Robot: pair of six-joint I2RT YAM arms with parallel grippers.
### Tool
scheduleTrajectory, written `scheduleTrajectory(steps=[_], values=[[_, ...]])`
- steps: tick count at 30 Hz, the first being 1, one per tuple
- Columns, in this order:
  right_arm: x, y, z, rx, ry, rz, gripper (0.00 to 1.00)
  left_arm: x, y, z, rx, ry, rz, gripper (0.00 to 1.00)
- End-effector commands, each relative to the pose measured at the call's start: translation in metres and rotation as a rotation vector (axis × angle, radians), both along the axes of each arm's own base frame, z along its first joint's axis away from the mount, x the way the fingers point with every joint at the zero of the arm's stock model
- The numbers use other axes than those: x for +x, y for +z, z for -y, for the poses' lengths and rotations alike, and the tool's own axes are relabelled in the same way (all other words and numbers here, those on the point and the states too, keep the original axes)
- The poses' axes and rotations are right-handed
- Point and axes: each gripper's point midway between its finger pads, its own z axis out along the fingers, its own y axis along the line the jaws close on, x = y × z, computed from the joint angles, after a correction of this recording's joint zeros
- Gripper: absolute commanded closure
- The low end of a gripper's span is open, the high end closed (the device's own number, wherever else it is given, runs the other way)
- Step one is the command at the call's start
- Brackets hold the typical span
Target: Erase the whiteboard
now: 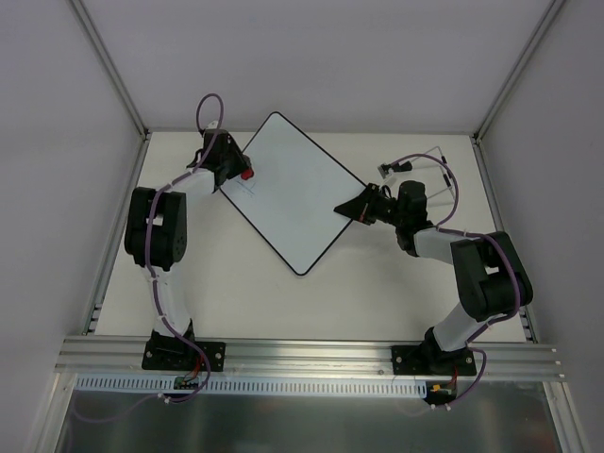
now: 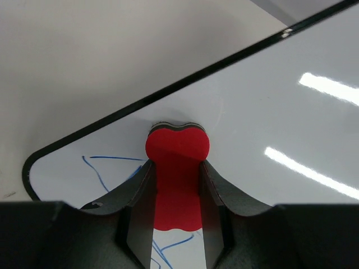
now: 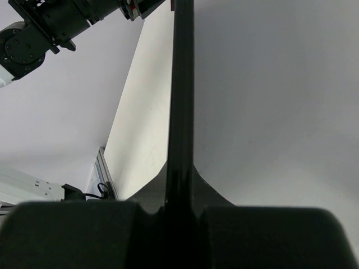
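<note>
Left gripper (image 2: pixel 176 163) is pinching eraser (image 2: pixel 177 147) on whiteboard (image 2: pixel 269 112), partly covering blue scribble (image 2: pixel 100 174); right gripper (image 1: pixel 351 208) is clamping board's 3 o'clock corner, its tips hard to make out.

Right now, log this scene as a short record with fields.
board: large flat white rectangular whiteboard with thin black rim, held cornerwise above the pale table
left claw: shut on small red bone-shaped eraser, its end on the board near a corner
right claw: shut on the board's right edge
marks: blue pen scribbles beside the eraser
task state: scribbles not yet erased
</note>
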Motion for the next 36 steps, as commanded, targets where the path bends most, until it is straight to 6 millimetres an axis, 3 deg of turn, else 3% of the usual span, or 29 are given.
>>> scheduleTrajectory(steps=[1, 2, 5, 11, 16, 22, 25, 29, 33, 36], values=[[-0.069, 0.050, -0.042, 0.095, 0.465, 0.248, 1.00, -0.038, -0.025, 0.082, -0.010, -0.240, -0.094, 1.00], [-0.069, 0.050, -0.042, 0.095, 0.465, 0.248, 1.00, -0.043, -0.022, 0.099, -0.015, -0.291, -0.086, 1.00], [-0.068, 0.050, -0.042, 0.095, 0.463, 0.249, 1.00, -0.051, -0.015, 0.125, -0.017, -0.393, -0.065, 1.00], [-0.066, 0.052, -0.043, 0.094, 0.461, 0.258, 1.00, -0.078, -0.017, 0.141, -0.028, -0.473, -0.087, 1.00], [-0.061, 0.051, -0.044, 0.094, 0.457, 0.258, 1.00, -0.123, -0.032, 0.161, -0.036, -0.505, -0.156, 1.00], [-0.057, 0.053, -0.046, 0.095, 0.457, 0.261, 1.00, -0.166, -0.023, 0.187, -0.028, -0.571, -0.157, 1.00], [-0.056, 0.053, -0.046, 0.095, 0.457, 0.261, 1.00, -0.173, -0.032, 0.177, -0.018, -0.527, -0.185, 1.00], [-0.055, 0.053, -0.046, 0.096, 0.456, 0.263, 1.00, -0.166, -0.042, 0.149, -0.014, -0.418, -0.213, 1.00], [-0.055, 0.054, -0.045, 0.095, 0.451, 0.264, 1.00, -0.146, -0.052, 0.101, -0.015, -0.276, -0.230, 1.00], [-0.055, 0.054, -0.045, 0.095, 0.453, 0.263, 1.00, -0.132, -0.054, 0.075, -0.024, -0.213, -0.228, 1.00]])
